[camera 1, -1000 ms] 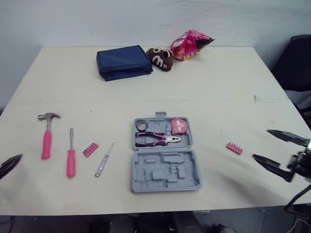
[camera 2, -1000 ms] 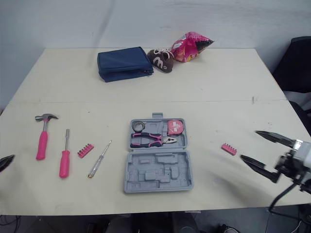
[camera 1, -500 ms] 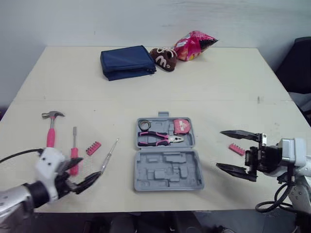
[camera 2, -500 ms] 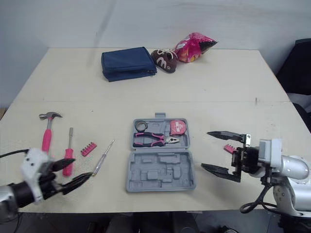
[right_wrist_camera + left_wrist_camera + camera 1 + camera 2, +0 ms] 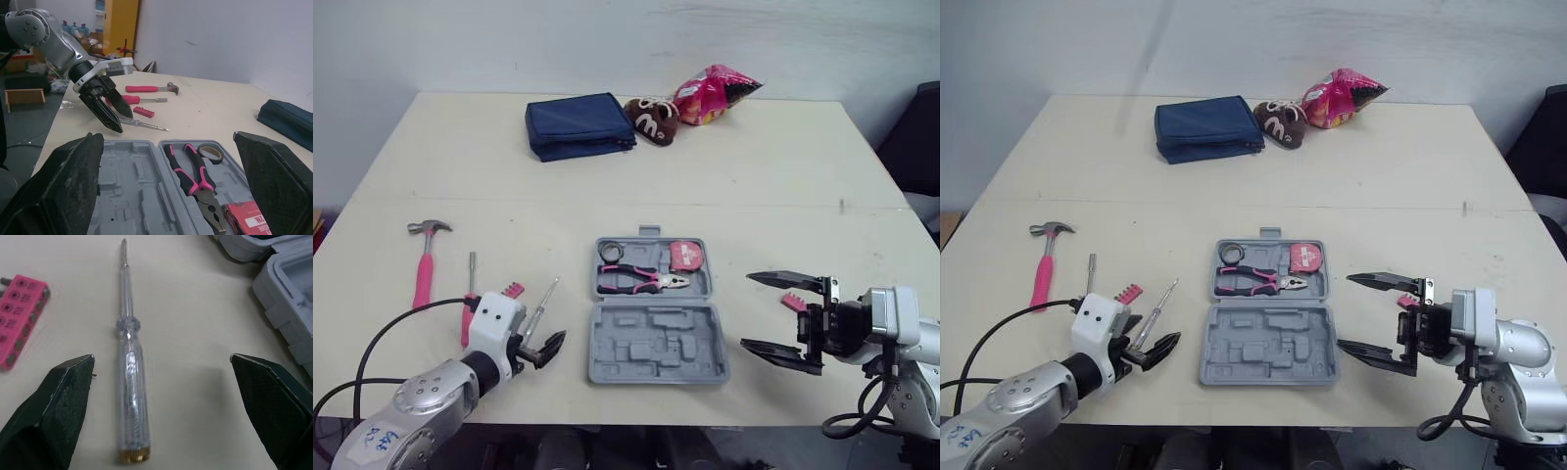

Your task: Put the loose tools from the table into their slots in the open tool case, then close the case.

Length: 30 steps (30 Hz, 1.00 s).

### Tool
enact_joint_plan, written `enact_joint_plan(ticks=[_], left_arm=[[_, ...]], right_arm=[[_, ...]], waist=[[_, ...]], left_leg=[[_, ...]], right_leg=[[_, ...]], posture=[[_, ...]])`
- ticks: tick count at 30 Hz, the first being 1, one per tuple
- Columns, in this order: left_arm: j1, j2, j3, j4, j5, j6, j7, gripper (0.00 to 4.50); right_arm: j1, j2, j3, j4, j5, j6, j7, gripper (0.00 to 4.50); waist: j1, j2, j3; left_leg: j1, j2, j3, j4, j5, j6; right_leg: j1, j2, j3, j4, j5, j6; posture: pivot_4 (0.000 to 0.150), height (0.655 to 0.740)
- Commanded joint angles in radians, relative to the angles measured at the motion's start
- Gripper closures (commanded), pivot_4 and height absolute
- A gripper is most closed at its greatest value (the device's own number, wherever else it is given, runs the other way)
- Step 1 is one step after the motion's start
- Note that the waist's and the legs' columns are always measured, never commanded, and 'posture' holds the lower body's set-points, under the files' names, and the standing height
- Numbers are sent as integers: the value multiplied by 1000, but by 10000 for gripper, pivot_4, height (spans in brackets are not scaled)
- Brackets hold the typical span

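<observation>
The left arm is reaching farther in over the surface (image 5: 754, 186) than half a second ago, and the left gripper (image 5: 540, 348) is now hanging at the handle end of the clear screwdriver (image 5: 129, 357) instead of short of it. The right gripper (image 5: 746, 311) is keeping much the same place just right of the open tool case (image 5: 656, 345). Both grippers are holding their fingers wide apart and gripping nothing. In the left wrist view the screwdriver is lying flat between the spread fingers, nearer one of them and touching neither, its tip pointing away from the gripper. It is showing a transparent handle with a gold-coloured end cap and a thin metal shaft. A pink bit holder (image 5: 513, 290) is lying just beside its shaft, and the grey case is sitting near on the other side, its lower half showing bare slots. Pliers (image 5: 641, 280) and a tape measure (image 5: 683, 257) are sitting in the upper half. A second pink bit holder (image 5: 791, 302) is lying behind the right gripper's fingers.
</observation>
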Motion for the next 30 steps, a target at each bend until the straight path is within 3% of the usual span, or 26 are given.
enact_joint_plan(ticks=[1,4,6,14,21,23,27,30], left_arm=[[-16,-4,-51,15,34,29,14,0],[-36,-11,-85,17,49,41,16,0],[-38,-42,-87,14,61,75,50,8001],[-32,2,-111,13,161,126,77,43237],[-106,-28,-20,46,128,-115,-74,44659],[-138,11,-1,78,125,-238,-182,44659],[-238,184,-66,177,137,-539,-557,44659],[-346,242,-129,234,98,-573,-709,44659]], right_arm=[[20,-1,-39,-49,4,-12,-19,525],[37,-3,-45,-60,0,-8,-38,525],[44,-7,-51,-69,3,-1,-48,0],[59,-20,-76,-73,5,1,-58,0],[64,-15,-96,-45,-6,-24,-45,0],[73,-19,-114,-37,-8,-30,-41,0],[115,-30,-155,-11,-24,-44,-34,0],[131,-33,-172,6,-34,-53,-39,0]], waist=[[0,2,-1],[4,5,-3],[8,5,-3],[17,6,-3],[19,7,-4],[22,6,-3],[23,6,-3],[20,8,-4]], left_leg=[[0,0,0,0,0,0],[1,0,0,0,0,0],[1,-1,0,0,0,1],[2,-2,0,0,0,1],[2,-1,0,0,0,1],[2,-1,0,0,0,1],[0,-2,0,-1,0,1],[0,-3,2,-2,-1,2]], right_leg=[[0,0,0,0,0,0],[1,0,0,0,0,0],[1,-1,0,0,0,0],[2,-2,0,-1,0,1],[3,-1,0,0,0,0],[2,-1,0,-1,0,0],[2,-2,-1,-3,0,0],[2,-4,-1,-6,1,1]], posture=[[1500,7400],[1500,7400],[1500,7400],[1500,7400],[1500,7400],[1500,7400],[1500,7400],[1500,7400]])
